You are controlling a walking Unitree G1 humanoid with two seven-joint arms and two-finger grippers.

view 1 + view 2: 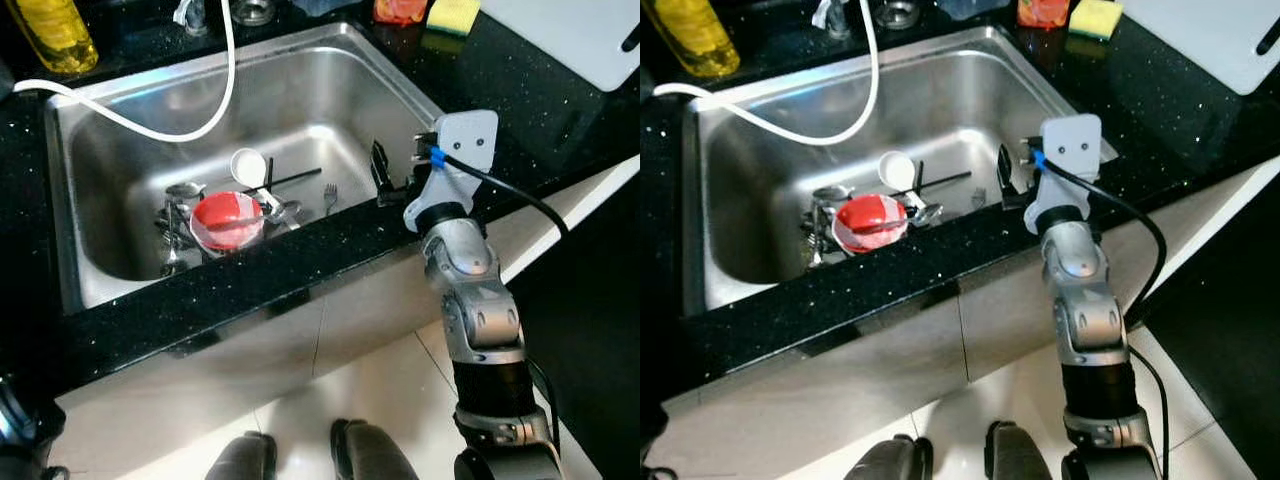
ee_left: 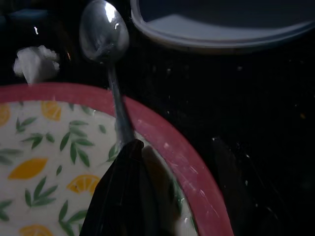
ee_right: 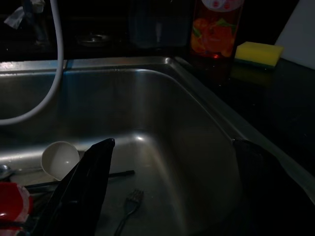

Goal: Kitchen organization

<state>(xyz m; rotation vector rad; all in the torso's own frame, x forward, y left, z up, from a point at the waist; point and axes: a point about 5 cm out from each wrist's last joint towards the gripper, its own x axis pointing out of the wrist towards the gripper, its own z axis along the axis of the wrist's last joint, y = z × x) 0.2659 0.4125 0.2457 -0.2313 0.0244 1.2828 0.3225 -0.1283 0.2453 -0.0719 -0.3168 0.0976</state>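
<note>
A steel sink (image 1: 400, 95) holds a red bowl (image 1: 226, 220), a white scoop (image 1: 248, 166), a fork (image 1: 329, 197), black chopsticks and some spoons. My right gripper (image 1: 385, 175) hangs open over the sink's front right corner, its fingers (image 3: 83, 187) wide apart above the fork (image 3: 129, 206) with nothing between them. In the left wrist view my left gripper (image 2: 132, 145) is shut on the handle of a metal spoon (image 2: 104, 34). It is held over a red-rimmed plate (image 2: 162, 142) with a lemon pattern.
A white hose (image 1: 150, 125) loops into the sink. The black counter carries a yellow bottle (image 1: 55, 35), a yellow sponge (image 1: 452, 14), an orange bottle (image 3: 216, 29) and a white board (image 1: 570, 35). A white-rimmed dish (image 2: 221, 29) lies beyond the plate.
</note>
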